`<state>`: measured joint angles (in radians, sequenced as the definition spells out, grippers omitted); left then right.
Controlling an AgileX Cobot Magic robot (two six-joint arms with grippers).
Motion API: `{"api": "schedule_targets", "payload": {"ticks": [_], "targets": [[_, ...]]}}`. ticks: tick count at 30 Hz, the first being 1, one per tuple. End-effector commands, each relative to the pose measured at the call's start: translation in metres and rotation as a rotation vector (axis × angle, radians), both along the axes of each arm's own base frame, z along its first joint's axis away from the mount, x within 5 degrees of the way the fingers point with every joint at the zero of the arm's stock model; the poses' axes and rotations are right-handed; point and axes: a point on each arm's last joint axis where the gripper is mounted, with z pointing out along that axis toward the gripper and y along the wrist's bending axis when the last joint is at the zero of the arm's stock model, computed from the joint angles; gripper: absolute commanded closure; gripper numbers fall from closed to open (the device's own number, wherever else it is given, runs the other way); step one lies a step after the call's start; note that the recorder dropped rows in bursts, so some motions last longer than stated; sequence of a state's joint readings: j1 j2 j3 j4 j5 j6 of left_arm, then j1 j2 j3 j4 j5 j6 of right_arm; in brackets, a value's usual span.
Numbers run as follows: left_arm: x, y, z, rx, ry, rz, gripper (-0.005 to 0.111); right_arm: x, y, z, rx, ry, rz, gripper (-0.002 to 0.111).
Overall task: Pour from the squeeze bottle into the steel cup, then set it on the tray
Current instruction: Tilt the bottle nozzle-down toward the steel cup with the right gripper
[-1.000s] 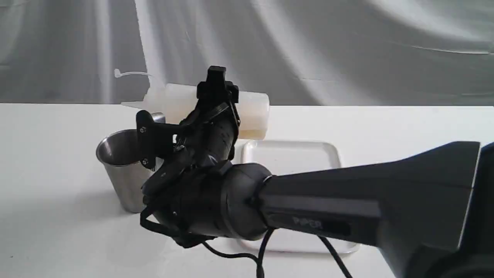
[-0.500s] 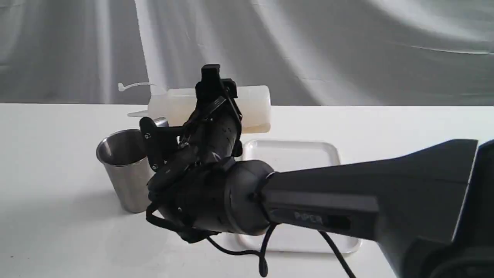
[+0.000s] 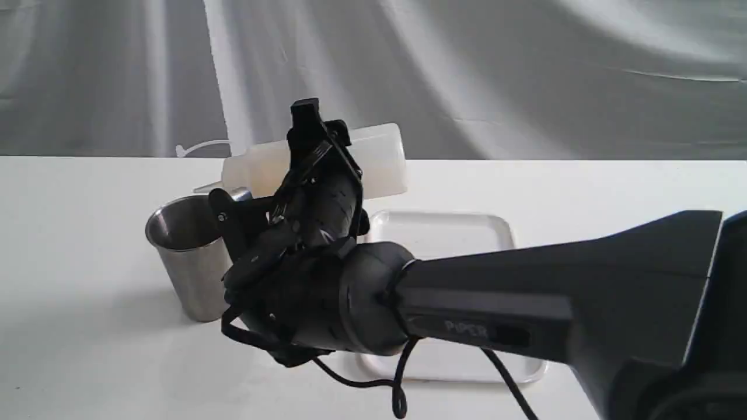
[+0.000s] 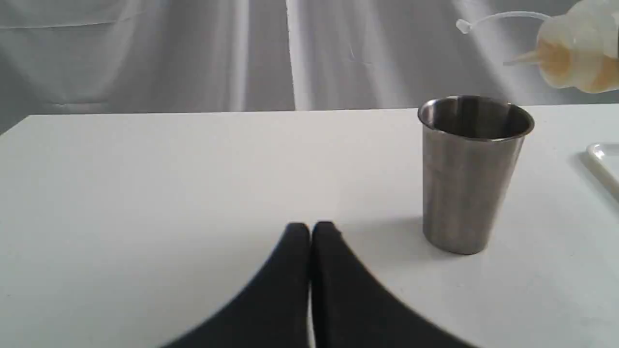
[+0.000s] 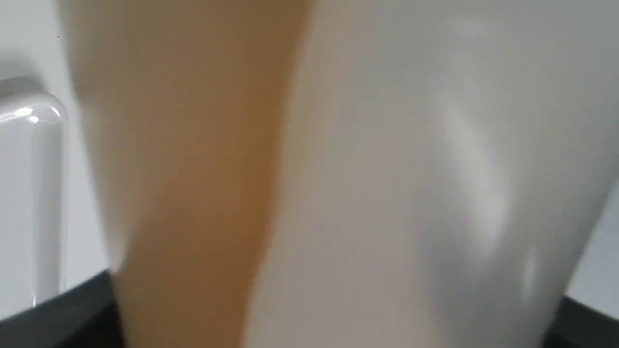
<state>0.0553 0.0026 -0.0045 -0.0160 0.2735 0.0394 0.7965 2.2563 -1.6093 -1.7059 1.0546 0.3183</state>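
The squeeze bottle (image 3: pixel 379 156) lies nearly sideways in the air with my right gripper (image 3: pixel 274 169) shut on its middle. It slopes nozzle-down towards the steel cup (image 3: pixel 184 256), and the thin tip hovers just above the cup's rim. Amber liquid shows near the bottle's (image 4: pixel 575 53) shoulder; no stream is visible. The cup (image 4: pixel 471 179) stands upright on the white table. The tray (image 3: pixel 443 233) lies behind my right arm, beside the cup. The bottle (image 5: pixel 387 193) fills the right wrist view. My left gripper (image 4: pixel 309 229) is shut and empty, high over the table short of the cup.
My right arm (image 3: pixel 554 303) reaches in from the lower right and covers part of the tray. Bare white tabletop (image 4: pixel 145 193) spreads beside the cup. A grey draped cloth (image 3: pixel 525 76) hangs behind the table's far edge.
The bottle has tipped further: its nozzle end dropped towards the cup's rim and its base rose. The right wrist rolled with it. Cup, tray and left gripper stayed put.
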Motion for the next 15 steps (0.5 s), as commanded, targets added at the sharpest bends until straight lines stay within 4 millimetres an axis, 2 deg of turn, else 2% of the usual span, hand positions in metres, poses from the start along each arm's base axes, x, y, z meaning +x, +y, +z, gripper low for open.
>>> {"api": "schedule_targets", "payload": {"ticks": [1,15], "targets": [[0.0001,-0.0004,-0.0007,-0.005,-0.006,-0.007,0.107,0.0030,-0.0015,0.0129,-0.033,-0.034,0.016,0.108],[0.0001,-0.0004,-0.0007,-0.005,-0.006,-0.007,0.107,0.0037,-0.0003,0.0147,-0.109,-0.014,0.035,0.108]]}}
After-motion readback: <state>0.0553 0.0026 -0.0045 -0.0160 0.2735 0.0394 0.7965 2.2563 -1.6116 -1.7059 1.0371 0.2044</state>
